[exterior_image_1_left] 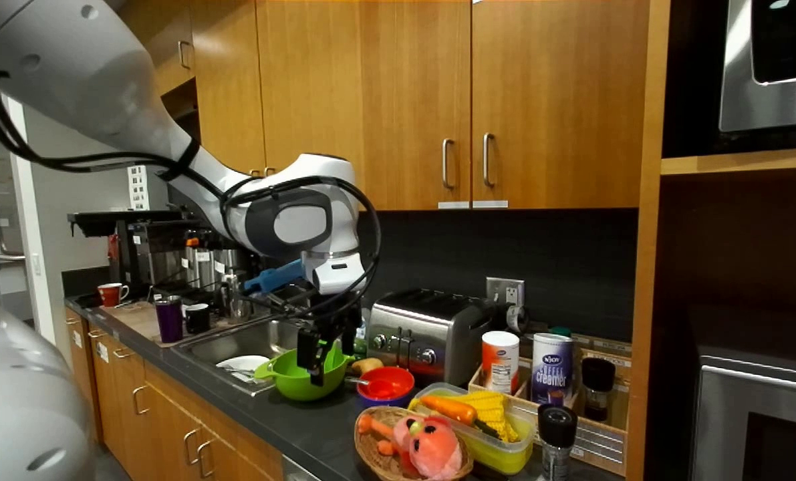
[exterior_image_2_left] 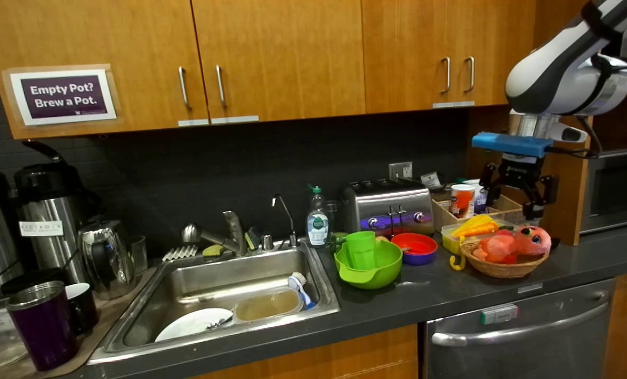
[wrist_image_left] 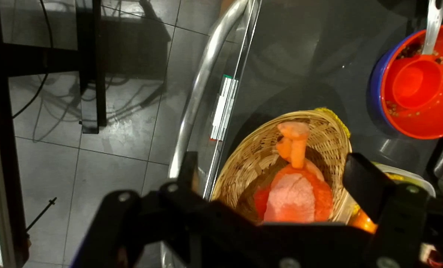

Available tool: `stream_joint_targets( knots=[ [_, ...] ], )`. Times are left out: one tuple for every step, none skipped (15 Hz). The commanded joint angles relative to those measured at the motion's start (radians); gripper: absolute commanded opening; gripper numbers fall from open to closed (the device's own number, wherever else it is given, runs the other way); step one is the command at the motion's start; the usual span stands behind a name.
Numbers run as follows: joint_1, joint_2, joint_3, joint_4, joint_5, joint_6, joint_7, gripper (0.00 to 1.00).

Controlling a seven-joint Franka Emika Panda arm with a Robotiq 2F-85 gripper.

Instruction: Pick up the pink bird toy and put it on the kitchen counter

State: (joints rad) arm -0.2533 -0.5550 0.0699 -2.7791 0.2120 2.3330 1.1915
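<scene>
The pink bird toy (exterior_image_1_left: 431, 444) lies on its back in a round woven basket (exterior_image_2_left: 505, 269), its orange feet pointing away from its head. It also shows in an exterior view (exterior_image_2_left: 518, 245) and in the wrist view (wrist_image_left: 292, 197), where its head is hidden behind the gripper body. The basket stands on the dark kitchen counter (exterior_image_2_left: 381, 310) near the front edge. My gripper (exterior_image_2_left: 513, 202) is open and empty, above the basket and apart from the toy. In the wrist view, the fingers (wrist_image_left: 273, 162) are spread on either side of the toy.
A plastic box (exterior_image_2_left: 453, 245) with a yellow toy and a carrot stands beside the basket. A red and blue bowl (wrist_image_left: 437, 111), a green bowl (exterior_image_2_left: 368, 276), a toaster (exterior_image_2_left: 389, 205) and a black-topped grinder (exterior_image_1_left: 557, 434) are nearby. A dishwasher handle (wrist_image_left: 199, 82) runs below the counter edge.
</scene>
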Motion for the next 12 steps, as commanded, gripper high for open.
stream_joint_targets(
  knots=[
    [-0.025, 0.008, 0.008, 0.001, -0.010, 0.038, 0.148, 1.00],
    [-0.032, 0.006, 0.011, 0.001, -0.018, 0.045, 0.189, 1.00],
    [-0.037, 0.005, 0.013, 0.001, -0.023, 0.051, 0.227, 1.00],
    [-0.045, 0.006, 0.021, 0.001, -0.034, 0.058, 0.274, 1.00],
    [-0.048, 0.008, 0.023, 0.001, -0.042, 0.064, 0.317, 1.00],
    [-0.051, 0.016, 0.024, 0.001, -0.049, 0.067, 0.354, 1.00],
    [-0.053, 0.023, 0.024, 0.001, -0.057, 0.069, 0.389, 1.00],
    [-0.049, 0.030, 0.017, 0.001, -0.060, 0.073, 0.408, 1.00],
    [-0.042, 0.040, 0.005, 0.001, -0.054, 0.075, 0.418, 1.00],
    [-0.040, 0.048, -0.004, 0.001, -0.051, 0.074, 0.432, 1.00],
    [-0.038, 0.061, -0.020, 0.001, -0.042, 0.081, 0.435, 1.00],
    [-0.026, 0.073, -0.046, 0.001, -0.019, 0.085, 0.418, 1.00]
  ],
)
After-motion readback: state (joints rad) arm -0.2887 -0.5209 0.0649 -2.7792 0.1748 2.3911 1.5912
